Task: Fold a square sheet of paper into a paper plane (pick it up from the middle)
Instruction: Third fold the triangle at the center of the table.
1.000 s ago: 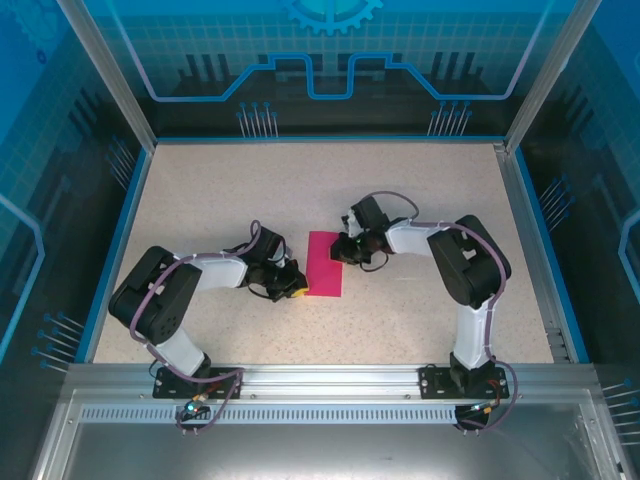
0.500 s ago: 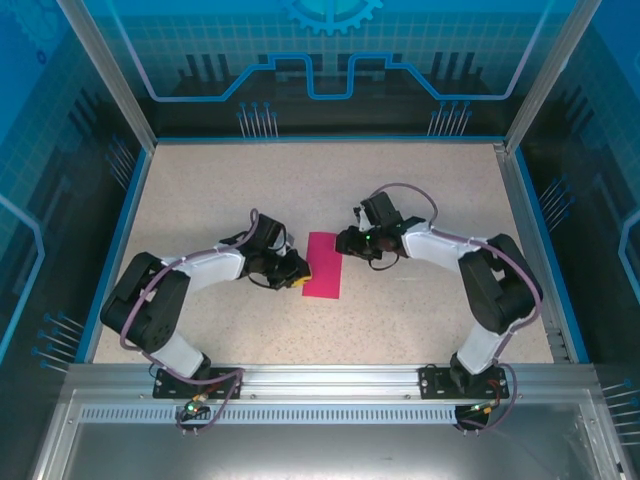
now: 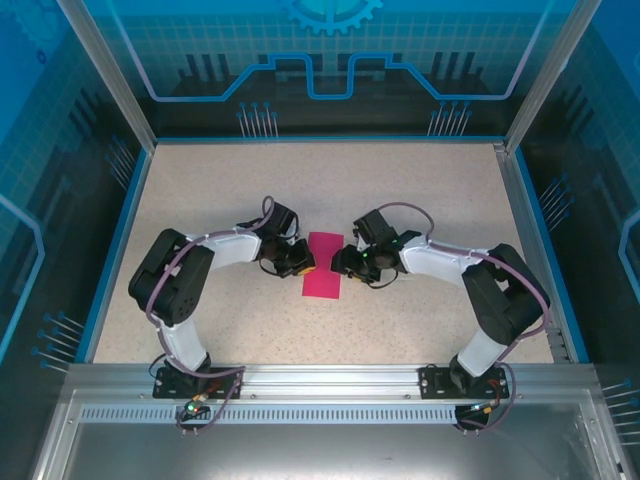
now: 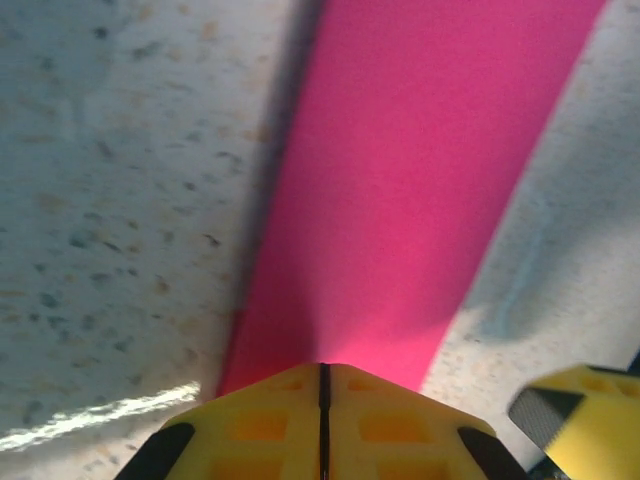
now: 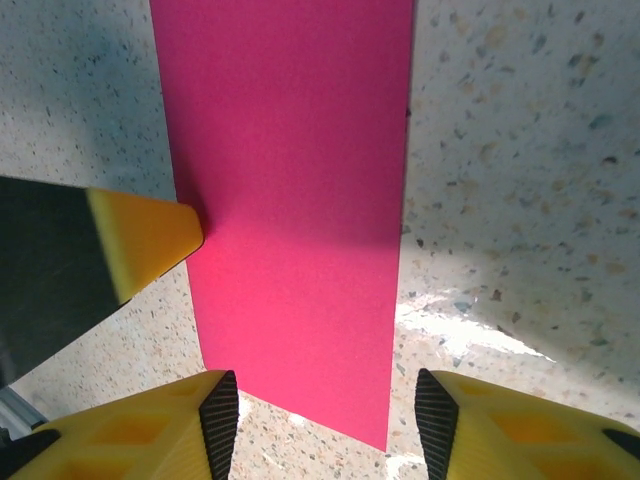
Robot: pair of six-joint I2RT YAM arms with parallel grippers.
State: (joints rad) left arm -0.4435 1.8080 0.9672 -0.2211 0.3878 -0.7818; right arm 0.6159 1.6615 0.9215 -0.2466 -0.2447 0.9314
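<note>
One fold looks done, tops: the pink paper (image 3: pixel 323 265) lies flat on the table (image 3: pixel 420 190) as a narrow strip, with left jaws closed, tip touching its edge, and right jaws spread open either side of one end, gripping nothing. Nose and wings aren't folded yet.

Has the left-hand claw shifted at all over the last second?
Yes. The left gripper has slid away from the near metal rail, up along the left edge of the pink paper.
</note>
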